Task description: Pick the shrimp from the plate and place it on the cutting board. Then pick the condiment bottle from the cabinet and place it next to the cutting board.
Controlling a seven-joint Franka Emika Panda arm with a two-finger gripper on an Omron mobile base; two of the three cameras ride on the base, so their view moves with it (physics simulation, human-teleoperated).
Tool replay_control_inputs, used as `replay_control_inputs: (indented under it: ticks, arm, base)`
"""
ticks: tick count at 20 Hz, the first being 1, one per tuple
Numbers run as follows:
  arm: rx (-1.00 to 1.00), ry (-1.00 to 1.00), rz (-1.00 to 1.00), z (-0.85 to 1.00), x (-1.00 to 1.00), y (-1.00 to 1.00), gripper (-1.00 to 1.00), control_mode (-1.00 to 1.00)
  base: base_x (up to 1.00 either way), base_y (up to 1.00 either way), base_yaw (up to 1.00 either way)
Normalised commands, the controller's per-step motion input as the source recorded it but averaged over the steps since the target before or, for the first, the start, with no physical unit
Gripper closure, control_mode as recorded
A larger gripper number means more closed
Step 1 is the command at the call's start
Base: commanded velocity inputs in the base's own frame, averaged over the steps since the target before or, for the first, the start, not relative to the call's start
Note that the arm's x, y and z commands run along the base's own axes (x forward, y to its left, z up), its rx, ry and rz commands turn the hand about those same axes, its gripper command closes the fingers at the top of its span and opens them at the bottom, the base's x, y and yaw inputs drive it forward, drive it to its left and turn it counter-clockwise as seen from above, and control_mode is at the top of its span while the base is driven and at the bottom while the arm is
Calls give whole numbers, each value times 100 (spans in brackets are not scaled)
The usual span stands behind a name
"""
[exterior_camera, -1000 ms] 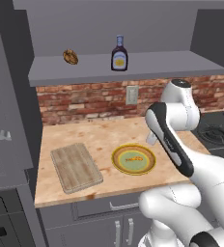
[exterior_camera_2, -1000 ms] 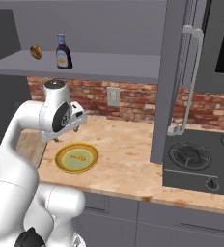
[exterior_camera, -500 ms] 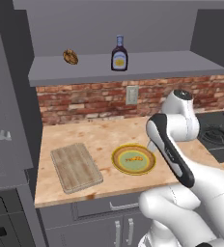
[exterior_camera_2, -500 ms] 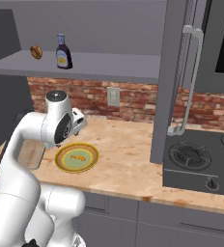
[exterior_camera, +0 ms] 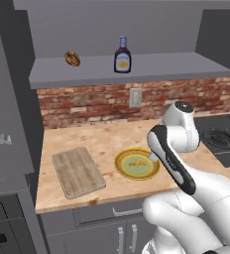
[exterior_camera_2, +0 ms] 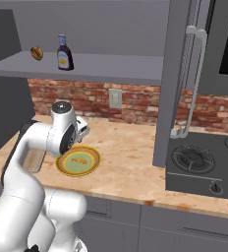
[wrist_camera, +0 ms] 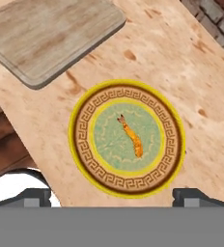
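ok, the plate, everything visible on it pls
The plate is round and shallow, with a bright yellow edge, a brown band carrying a yellow key pattern, and a pale green centre. It lies flat on the wooden counter, apart from the cutting board. The small orange shrimp rests in its centre; nothing else touches it.

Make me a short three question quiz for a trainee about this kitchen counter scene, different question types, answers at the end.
1. True or false: the tiny orange curved shrimp lies on the pale weathered wooden cutting board.
2. Multiple choice: the small dark condiment bottle with the yellow-white label stands on: A) the counter, B) the grey open wall shelf, C) the stove.
3. Fill in: the end effector hovers above the round yellow-rimmed plate with the pale green centre with its jaws ____.

Key: 1 false, the shrimp is on the plate. 2 B, with a round brown lump further along the shelf. 3 open.
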Motion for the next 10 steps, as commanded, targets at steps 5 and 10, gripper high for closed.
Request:
replay_control_inputs:
  ticks: [5,10]
  arm:
    - [0,1,5,-29,32,0,-100,-100]
    - [0,2,5,-26,30,0,-100,-100]
  base:
    - [0,0,0]
    - [0,0,0]
